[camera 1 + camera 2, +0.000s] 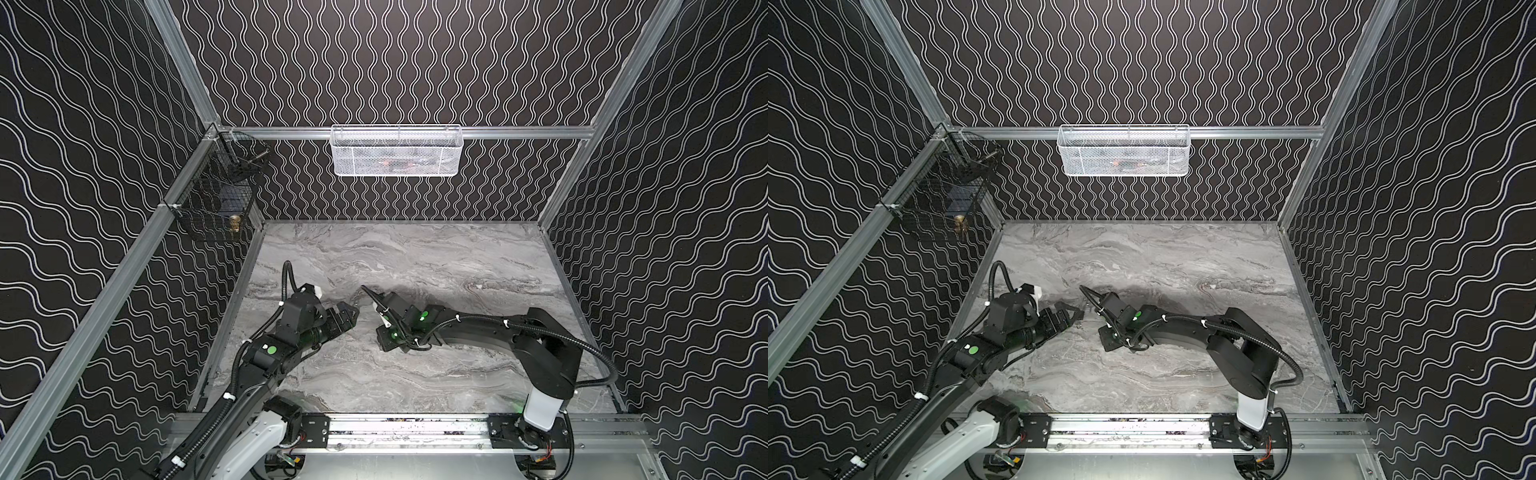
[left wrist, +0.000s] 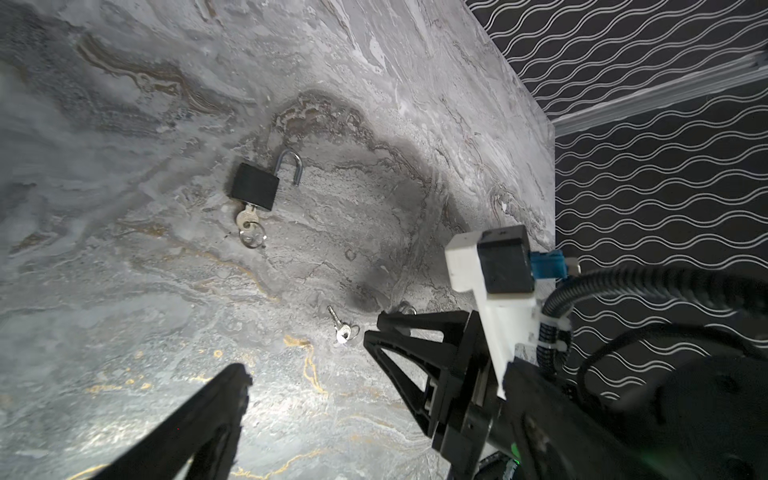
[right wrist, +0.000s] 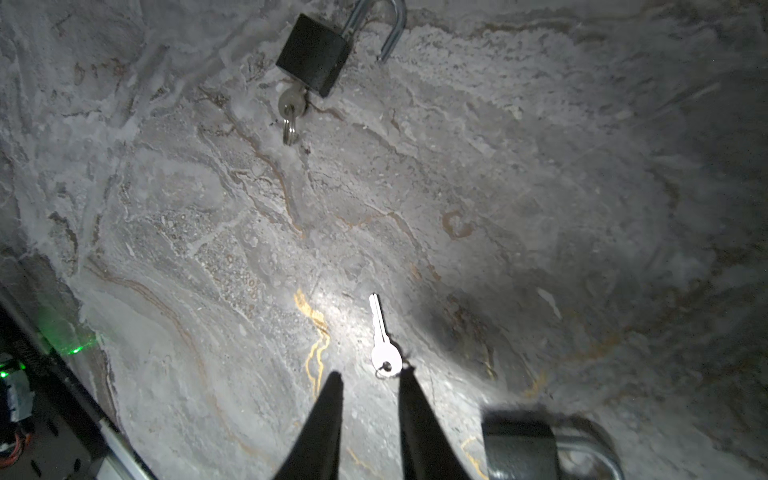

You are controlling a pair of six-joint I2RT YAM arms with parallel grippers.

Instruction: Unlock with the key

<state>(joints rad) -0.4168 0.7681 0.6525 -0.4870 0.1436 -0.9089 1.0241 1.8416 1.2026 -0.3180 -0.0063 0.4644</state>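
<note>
A black padlock lies flat on the marble table, its silver shackle swung open. A key with a ring sits in its keyhole. The right wrist view shows the same padlock and inserted key. A second, loose key lies on the table. My right gripper is open just behind it, one fingertip near the key's head, nothing between the jaws. My left gripper is wide open and empty; both fingers show in its wrist view.
Another dark padlock, blurred, lies close beside my right gripper. A white mesh basket hangs on the back rail and a black wire basket in the back left corner. Patterned walls enclose the table.
</note>
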